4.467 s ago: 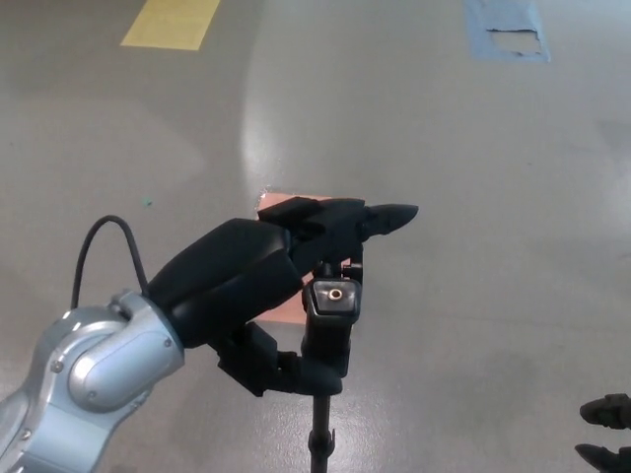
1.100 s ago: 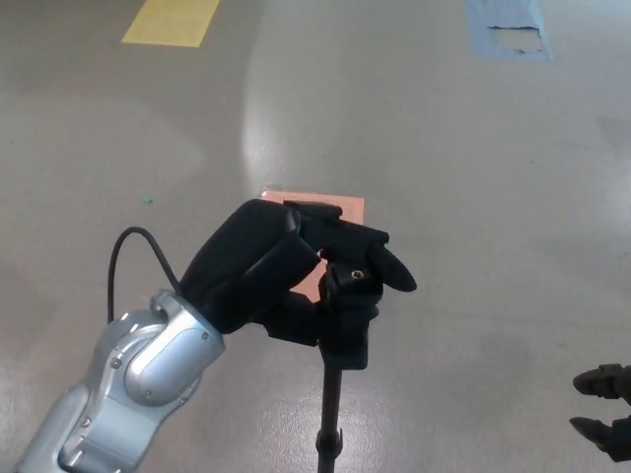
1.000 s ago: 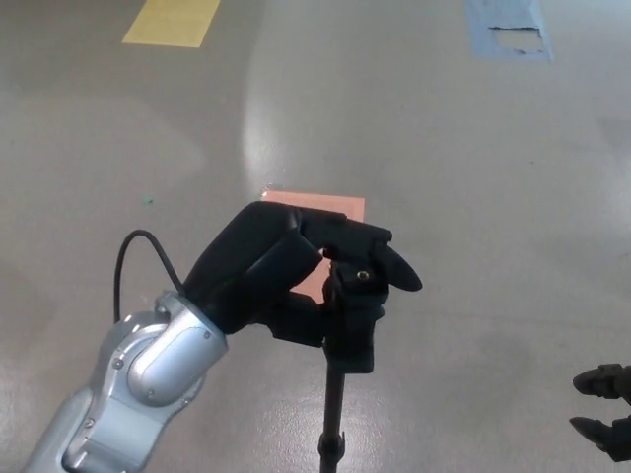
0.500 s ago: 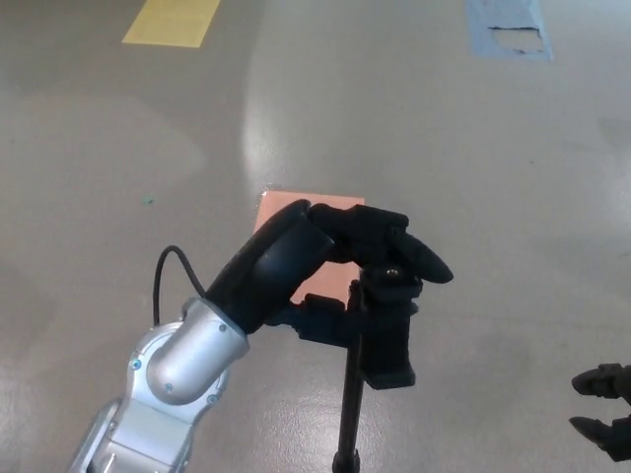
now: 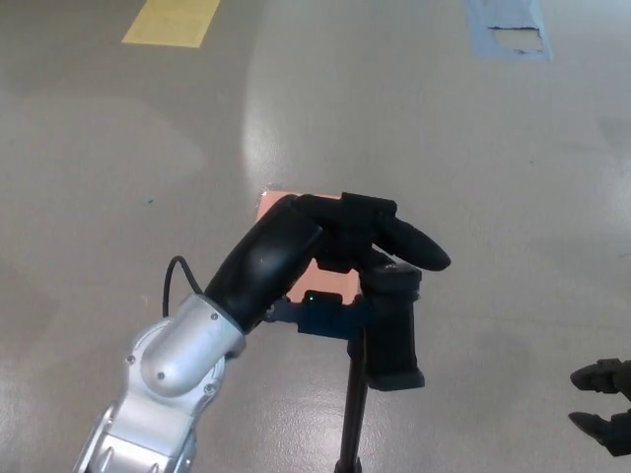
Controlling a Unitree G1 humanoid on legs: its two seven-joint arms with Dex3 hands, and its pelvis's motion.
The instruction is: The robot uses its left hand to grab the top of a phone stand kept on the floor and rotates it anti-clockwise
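A black phone stand (image 5: 392, 335) rises from the bottom of the head view on a thin black pole (image 5: 352, 414). Its clamp head hangs as a long black block just right of centre. My left hand (image 5: 340, 241) comes in from the lower left and is shut on the top of the stand, fingers draped over the head and thumb under it. A silver forearm with a black cable runs down behind it. Only the black fingertips of my right hand (image 5: 603, 404) show at the right edge, low and away from the stand.
A pink square (image 5: 296, 258) lies on the grey floor, partly hidden behind my left hand. A yellow floor marking (image 5: 173, 22) sits at the top left, and a blue patch (image 5: 505, 28) at the top right.
My left hand has turned with the stand's head: the wrist swung right and the clamp head moved right. The stand's pole has shifted a little to the right. The right hand has moved slightly up the picture.
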